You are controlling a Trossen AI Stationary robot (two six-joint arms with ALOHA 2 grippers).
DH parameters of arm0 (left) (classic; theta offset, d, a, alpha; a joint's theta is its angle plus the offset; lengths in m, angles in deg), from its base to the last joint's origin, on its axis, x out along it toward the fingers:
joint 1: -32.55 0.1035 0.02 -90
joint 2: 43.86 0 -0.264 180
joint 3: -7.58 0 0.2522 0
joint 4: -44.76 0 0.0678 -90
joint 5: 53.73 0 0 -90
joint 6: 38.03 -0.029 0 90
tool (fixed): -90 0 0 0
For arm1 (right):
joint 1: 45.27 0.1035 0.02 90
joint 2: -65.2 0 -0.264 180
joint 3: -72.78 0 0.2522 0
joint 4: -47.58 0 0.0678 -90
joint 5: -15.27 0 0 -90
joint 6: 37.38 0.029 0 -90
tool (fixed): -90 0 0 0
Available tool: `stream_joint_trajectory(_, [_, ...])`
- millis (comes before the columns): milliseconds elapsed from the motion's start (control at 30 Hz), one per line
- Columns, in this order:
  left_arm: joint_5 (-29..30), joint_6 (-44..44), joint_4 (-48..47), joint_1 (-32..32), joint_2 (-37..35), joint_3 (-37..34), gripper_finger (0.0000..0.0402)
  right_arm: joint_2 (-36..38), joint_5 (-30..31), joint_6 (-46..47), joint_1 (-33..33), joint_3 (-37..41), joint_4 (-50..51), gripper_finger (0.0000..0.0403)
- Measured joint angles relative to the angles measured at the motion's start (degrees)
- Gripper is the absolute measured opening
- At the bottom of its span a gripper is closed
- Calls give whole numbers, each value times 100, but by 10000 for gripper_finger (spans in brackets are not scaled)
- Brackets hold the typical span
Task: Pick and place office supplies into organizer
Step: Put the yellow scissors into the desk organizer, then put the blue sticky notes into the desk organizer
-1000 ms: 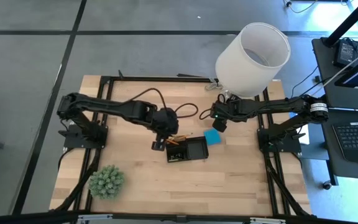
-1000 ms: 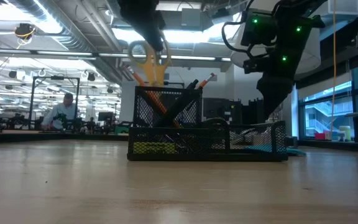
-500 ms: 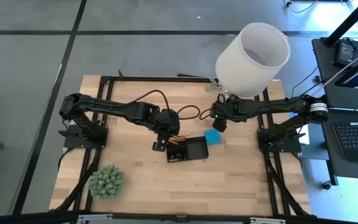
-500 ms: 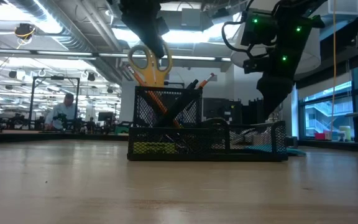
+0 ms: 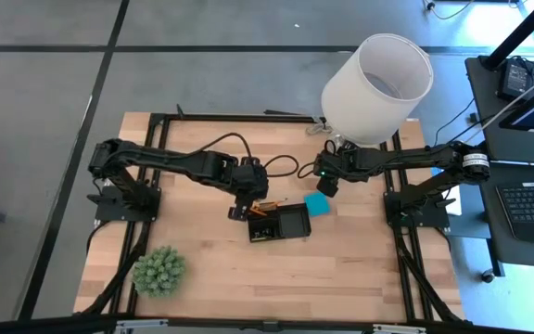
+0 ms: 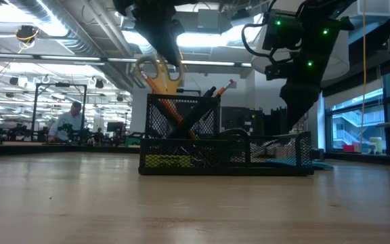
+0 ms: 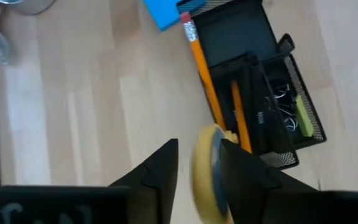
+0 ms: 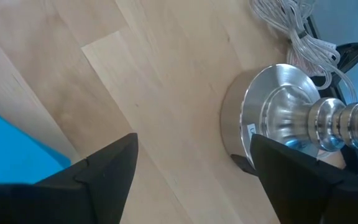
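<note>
1. left gripper (image 7: 197,165) hangs over the organizer (image 5: 281,224), fingers loosely apart around the yellow scissors (image 6: 156,71) handle standing in its tall cup.
2. risk: the scissors could tip out if the fingers snag the handle.
3. right gripper (image 8: 194,168) gapes wide above the blue pad (image 5: 318,204).
4. scissor blades are hidden by mesh.

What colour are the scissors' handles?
Yellow; the scissors show best in the low view, standing in the organizer.
</note>
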Motion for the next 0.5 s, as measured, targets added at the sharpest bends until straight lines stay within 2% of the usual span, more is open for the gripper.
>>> stream_joint_trajectory(233, [-101, 8, 13, 142, -224, -4, 137, 0, 2, -442, 0, -1, 29, 312])
stream_joint_trajectory(433, [-121, -64, 16, 293, -481, -2, 141, 0, -31, -471, 4, -2, -38, 312])
stream_joint_trajectory(500, [-119, -119, 5, 411, -601, -2, 139, 0, -474, -537, 0, -2, -27, 312])
